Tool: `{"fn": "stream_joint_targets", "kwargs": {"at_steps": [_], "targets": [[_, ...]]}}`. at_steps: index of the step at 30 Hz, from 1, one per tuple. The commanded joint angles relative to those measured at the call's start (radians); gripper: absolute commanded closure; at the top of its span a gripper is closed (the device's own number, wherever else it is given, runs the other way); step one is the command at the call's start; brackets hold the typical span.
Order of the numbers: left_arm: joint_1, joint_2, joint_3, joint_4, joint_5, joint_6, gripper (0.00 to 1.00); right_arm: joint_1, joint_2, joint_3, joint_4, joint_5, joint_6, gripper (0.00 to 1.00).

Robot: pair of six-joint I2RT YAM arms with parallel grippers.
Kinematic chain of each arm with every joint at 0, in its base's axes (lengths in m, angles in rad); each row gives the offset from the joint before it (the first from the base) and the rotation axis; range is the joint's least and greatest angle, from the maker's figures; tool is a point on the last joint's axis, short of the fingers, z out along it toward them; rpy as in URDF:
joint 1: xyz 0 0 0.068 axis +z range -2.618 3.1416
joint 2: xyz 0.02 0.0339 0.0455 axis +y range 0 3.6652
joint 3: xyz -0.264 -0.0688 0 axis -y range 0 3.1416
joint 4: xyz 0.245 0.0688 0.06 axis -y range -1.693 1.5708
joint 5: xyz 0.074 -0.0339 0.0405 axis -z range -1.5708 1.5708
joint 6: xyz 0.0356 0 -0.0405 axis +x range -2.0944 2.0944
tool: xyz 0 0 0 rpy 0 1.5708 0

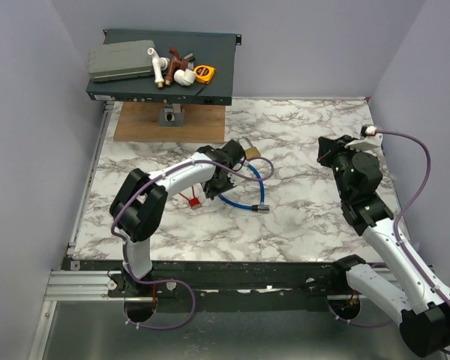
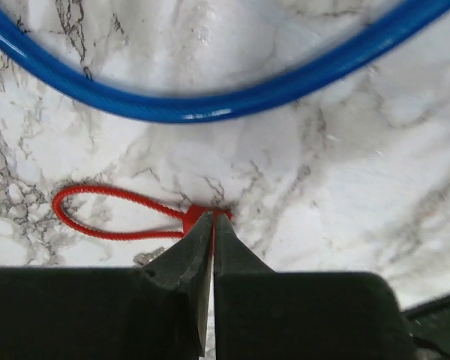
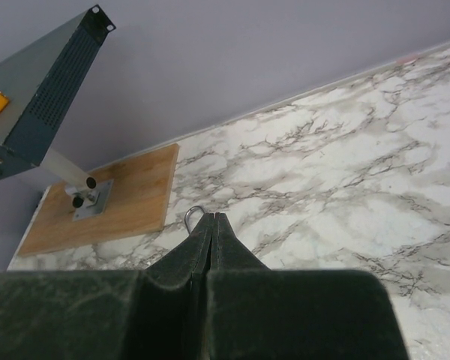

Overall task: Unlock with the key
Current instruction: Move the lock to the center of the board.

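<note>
The red cable padlock's small body sits below the tips of my left gripper [image 2: 212, 217], which is shut above it, not holding it; a sliver of red shows between the jaws. Its red cord [image 2: 97, 214] loops out to the left on the marble. From above, the red padlock lies just left of the blue cable lock [image 1: 244, 196], under my left gripper [image 1: 206, 192]. The brass padlock [image 1: 249, 152] rests behind it. My right gripper [image 1: 326, 154] hangs shut and empty to the right; its wrist view catches the silver shackle [image 3: 190, 217] past the gripper [image 3: 212, 217].
A dark shelf [image 1: 210, 75] on a post over a wooden board [image 1: 139, 124] stands at the back left, carrying a grey case, pipe fittings and a tape measure. The blue cable [image 2: 210, 111] curves just beyond the red padlock. Grey walls close in the table's sides.
</note>
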Motion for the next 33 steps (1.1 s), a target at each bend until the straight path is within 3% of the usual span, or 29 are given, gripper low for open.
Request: {"fn": "stream_joint_targets", "kwargs": {"at_steps": [1,4,6,10,16,23,33], "targets": [[0.109,-0.197,0.118,-0.172,0.284,-0.036,0.93,0.009,0.057,0.026,0.016,-0.138,0.014,0.99],[0.228,-0.308,0.203,-0.271,0.425,-0.038,0.82,0.056,0.131,0.038,0.03,-0.19,0.014,0.93],[0.281,-0.385,0.215,-0.305,0.451,-0.022,0.78,0.139,0.194,0.054,0.045,-0.172,-0.023,0.84],[0.351,-0.563,0.147,-0.292,0.493,-0.005,0.7,0.34,0.371,0.144,0.036,-0.161,-0.097,0.66],[0.485,-0.693,0.056,-0.265,0.563,-0.009,0.56,0.532,0.688,0.332,0.007,-0.223,-0.186,0.45],[0.643,-0.752,-0.011,-0.241,0.653,0.0,0.55,0.646,1.008,0.552,-0.019,-0.219,-0.266,0.41],[0.686,-0.763,-0.108,-0.213,0.642,0.046,0.55,0.737,1.253,0.687,-0.053,-0.156,-0.33,0.38]]}}
